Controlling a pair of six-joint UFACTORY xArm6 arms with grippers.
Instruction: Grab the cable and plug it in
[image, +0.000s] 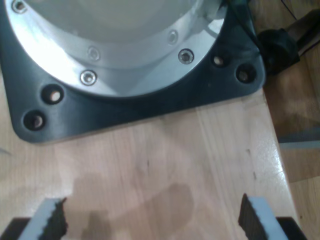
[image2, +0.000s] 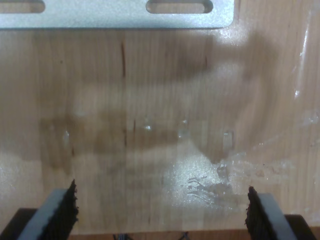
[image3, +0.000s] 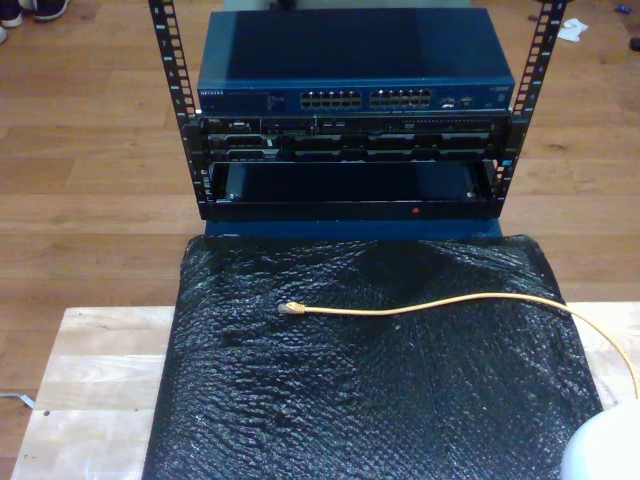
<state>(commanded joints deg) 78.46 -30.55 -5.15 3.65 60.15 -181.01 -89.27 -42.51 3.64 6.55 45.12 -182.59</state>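
The yellow-orange cable (image3: 440, 305) lies across a black bubble-wrap sheet (image3: 370, 400) in the exterior view. Its small clear plug (image3: 291, 308) points to that view's left, and its other end runs off at the right. Behind the sheet stands a rack with a blue network switch (image3: 355, 98) that has rows of ports on its front. My first gripper (image: 152, 220) is open over bare wooden table (image: 165, 165), near a black arm base plate (image: 150, 107). My second gripper (image2: 162, 212) is also open over bare wood (image2: 150, 100), with nothing between its fingers.
A silver slotted bracket (image2: 115, 14) lies on the wood ahead of my second gripper. A round silver flange (image: 125, 55) sits on the black base plate. In the exterior view a white rounded arm part (image3: 605, 450) shows at the bottom right, and wooden floor surrounds the rack.
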